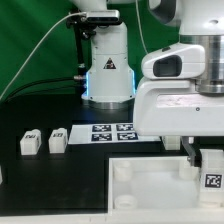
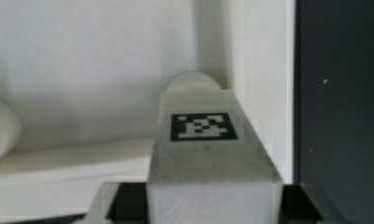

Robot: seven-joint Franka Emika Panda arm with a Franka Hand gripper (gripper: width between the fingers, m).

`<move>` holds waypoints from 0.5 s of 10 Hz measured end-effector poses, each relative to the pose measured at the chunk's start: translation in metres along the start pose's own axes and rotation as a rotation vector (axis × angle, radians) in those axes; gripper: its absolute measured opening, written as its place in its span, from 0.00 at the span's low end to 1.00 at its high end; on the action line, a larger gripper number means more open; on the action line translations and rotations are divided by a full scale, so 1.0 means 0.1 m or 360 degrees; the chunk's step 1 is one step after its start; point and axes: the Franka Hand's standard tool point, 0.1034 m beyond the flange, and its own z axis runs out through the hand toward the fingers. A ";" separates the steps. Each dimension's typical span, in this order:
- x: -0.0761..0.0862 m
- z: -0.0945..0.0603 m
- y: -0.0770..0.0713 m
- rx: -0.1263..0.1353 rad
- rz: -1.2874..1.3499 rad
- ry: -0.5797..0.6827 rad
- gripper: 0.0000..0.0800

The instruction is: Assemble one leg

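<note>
My gripper (image 1: pixel 207 160) is shut on one leg (image 1: pixel 212 177), a small white block with a black-and-white tag. It holds the leg upright over the right part of the large white panel (image 1: pixel 150 186), near its right edge. In the wrist view the leg (image 2: pixel 205 130) runs out from between the jaws (image 2: pixel 205 203), tag face showing, with its far end over the panel (image 2: pixel 77 100) near the panel's edge. Whether the leg's end touches the panel is hidden. Two more legs (image 1: pixel 30 142) (image 1: pixel 58 139) lie on the table at the exterior view's left.
The marker board (image 1: pixel 112 131) lies on the black table behind the panel, in front of the robot's base (image 1: pixel 107 75). A rounded white socket (image 2: pixel 3 130) rises from the panel beside the held leg. Dark table (image 2: pixel 344 100) shows past the panel's edge.
</note>
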 end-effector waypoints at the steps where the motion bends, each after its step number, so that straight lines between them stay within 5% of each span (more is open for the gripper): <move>1: 0.00 0.00 0.00 0.0000 0.0099 0.0000 0.36; 3: 0.00 0.01 0.03 0.0023 0.0629 0.0010 0.36; 5: -0.02 0.01 0.08 0.0093 0.1178 0.0006 0.36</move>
